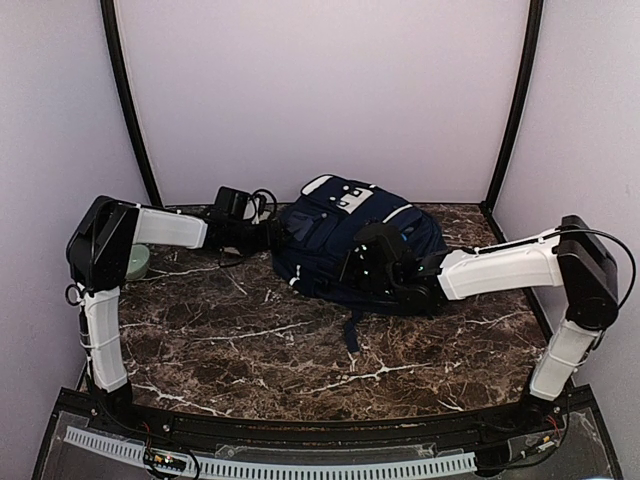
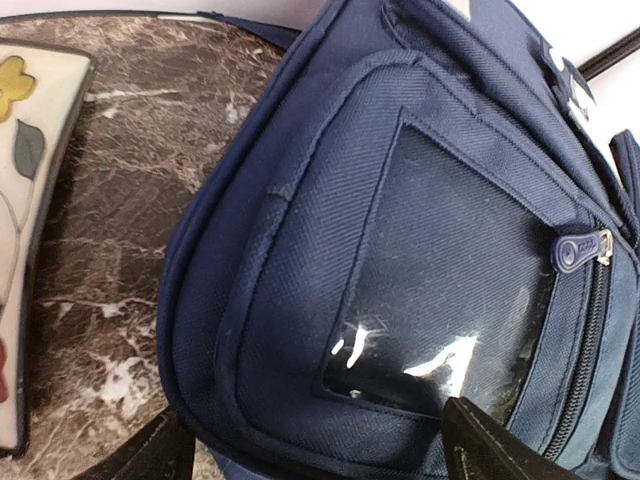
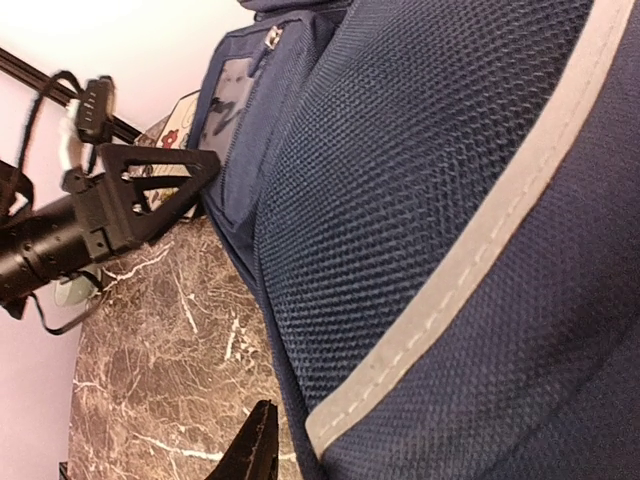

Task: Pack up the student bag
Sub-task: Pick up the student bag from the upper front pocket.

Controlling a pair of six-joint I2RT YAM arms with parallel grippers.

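Top external view: the student bag (image 1: pixel 318 238) lies flat on the marble table (image 1: pixel 250 345), just right of the left pincer (image 1: pixel 272 236) and under the right pincer (image 1: pixel 362 262). The left pincer's fingers (image 2: pixel 480 445) stand spread wide, the corner of the bag's clear-windowed pocket (image 2: pixel 450 280) between them. Of the right pincer only one finger (image 3: pixel 258 450) shows, beside the bag's mesh (image 3: pixel 400 200), so I cannot tell its state
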